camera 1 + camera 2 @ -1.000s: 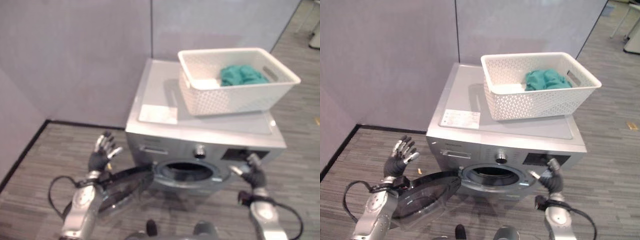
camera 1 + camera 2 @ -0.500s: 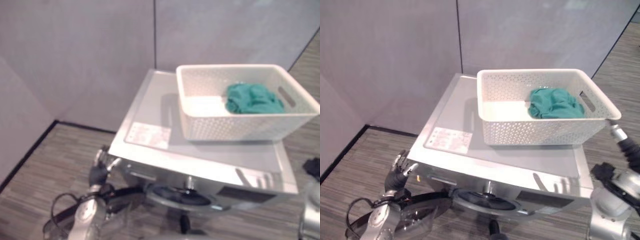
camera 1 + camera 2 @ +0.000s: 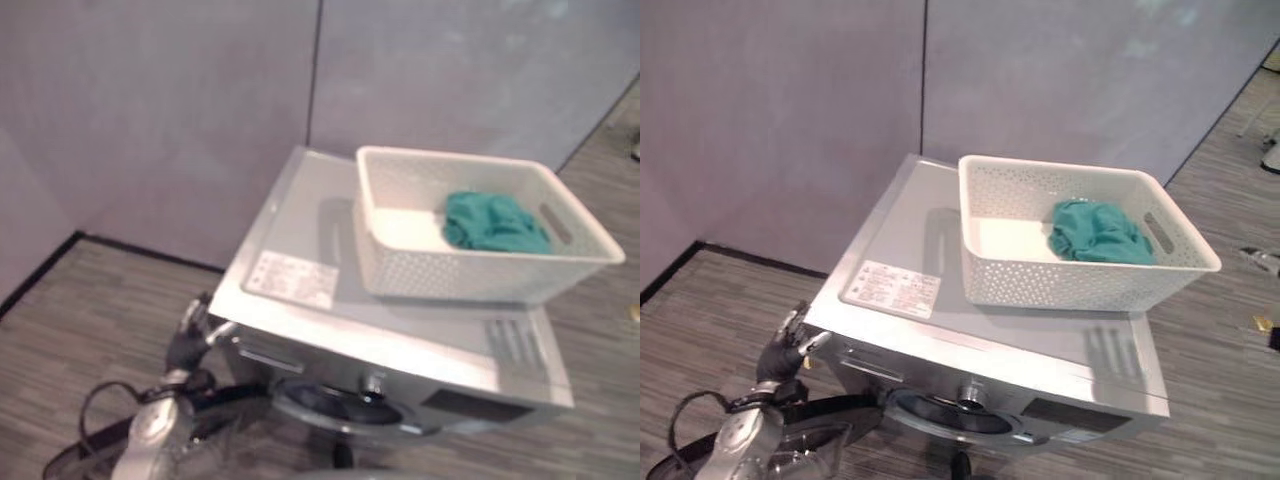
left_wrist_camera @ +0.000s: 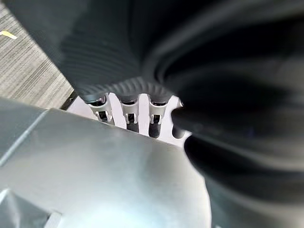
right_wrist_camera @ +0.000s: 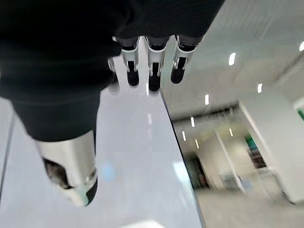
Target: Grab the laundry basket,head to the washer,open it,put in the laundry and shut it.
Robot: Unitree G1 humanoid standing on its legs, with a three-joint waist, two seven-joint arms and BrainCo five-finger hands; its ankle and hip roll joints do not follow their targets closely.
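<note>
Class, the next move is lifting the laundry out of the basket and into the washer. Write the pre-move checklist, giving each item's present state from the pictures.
1. Washer door open: ok, it hangs swung out at the lower left of the drum opening.
2. Green laundry in the white basket: ok, bunched toward its right end.
3. Basket stable on the washer top: ok, it sits flat on the right part.
4. Left hand free: ok, fingers straight, holding nothing, beside the washer's front left corner.
5. Right hand free: ok, fingers relaxed and holding nothing.
6. Drum empty: cannot tell, its inside is dark.
</note>
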